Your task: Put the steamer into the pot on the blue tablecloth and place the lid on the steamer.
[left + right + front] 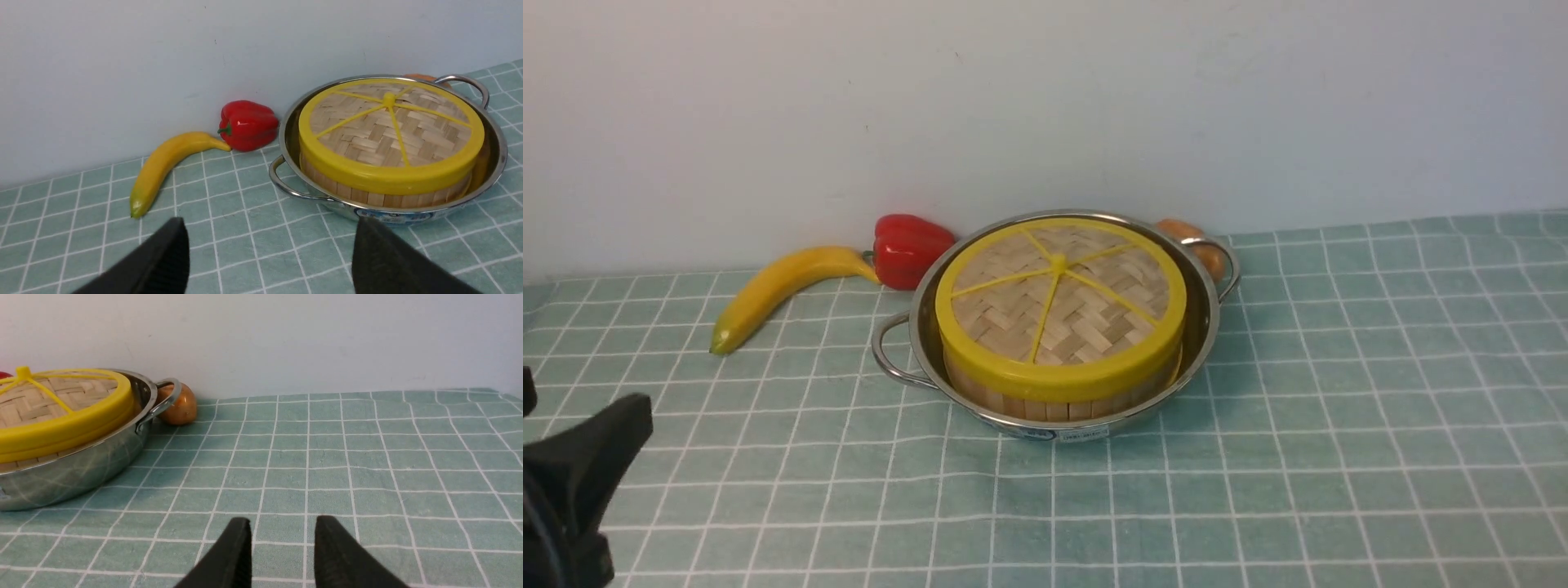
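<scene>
The shiny pot [1207, 327] stands on the blue tablecloth [1339, 408] near the back wall. Inside it sits the steamer [1045, 406], of which only the slatted bamboo wall shows. The woven lid [1062, 302] with yellow rim and spokes lies flat on top and hides the inside. My left gripper [269, 222] is open and empty, high over the cloth in front of the pot and to its left, clear of it. Out of the front view, my right gripper [282, 520] is open and empty, over bare cloth to the right of the pot [81, 469].
A yellow banana [776, 290] and a red pepper [911, 249] lie left of the pot by the wall. An orange-brown round vegetable [177, 404] sits behind the pot's right handle [1225, 261]. The white wall closes the back.
</scene>
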Available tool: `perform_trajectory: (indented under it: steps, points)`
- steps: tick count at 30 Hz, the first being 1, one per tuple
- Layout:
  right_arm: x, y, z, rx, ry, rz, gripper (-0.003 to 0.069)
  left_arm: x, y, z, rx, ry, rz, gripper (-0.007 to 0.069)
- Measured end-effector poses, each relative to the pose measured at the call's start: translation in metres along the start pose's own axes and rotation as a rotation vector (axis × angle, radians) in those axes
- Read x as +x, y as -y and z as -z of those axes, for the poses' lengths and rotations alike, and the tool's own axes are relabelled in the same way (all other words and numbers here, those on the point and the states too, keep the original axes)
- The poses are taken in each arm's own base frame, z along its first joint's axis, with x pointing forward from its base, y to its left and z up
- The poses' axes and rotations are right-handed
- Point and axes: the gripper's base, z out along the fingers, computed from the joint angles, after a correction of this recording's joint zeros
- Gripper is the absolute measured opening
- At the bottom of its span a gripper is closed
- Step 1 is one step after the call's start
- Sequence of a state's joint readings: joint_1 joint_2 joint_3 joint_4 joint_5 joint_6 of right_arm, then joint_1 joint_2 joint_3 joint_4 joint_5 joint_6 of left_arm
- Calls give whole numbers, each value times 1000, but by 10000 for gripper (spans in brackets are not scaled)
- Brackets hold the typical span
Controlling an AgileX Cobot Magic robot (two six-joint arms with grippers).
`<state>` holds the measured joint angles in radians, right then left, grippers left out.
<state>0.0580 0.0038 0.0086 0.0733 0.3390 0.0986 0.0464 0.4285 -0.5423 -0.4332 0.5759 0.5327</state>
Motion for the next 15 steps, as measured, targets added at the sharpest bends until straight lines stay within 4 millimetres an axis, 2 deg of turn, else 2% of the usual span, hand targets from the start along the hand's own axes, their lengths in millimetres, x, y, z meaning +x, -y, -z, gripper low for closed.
perform_trajectory:
  steps: [5,6,9,10,14,15]
  points:
    - [0,0,0,0,0,0,240,29,2,0,-18,-40,-22,494]
    - [0,0,0,0,0,0,240,29,2,0,-21,-40,-23,494]
    - [0,0,0,0,0,0,240,62,-2,-2,-111,-109,24,494]
    - [0,0,0,0,0,0,240,64,-3,-2,-126,-111,16,494]
    - [0,0,0,0,0,0,240,101,-11,-1,-282,-94,98,494]
    - [0,0,0,0,1,0,240,103,-11,0,-290,-80,110,494]
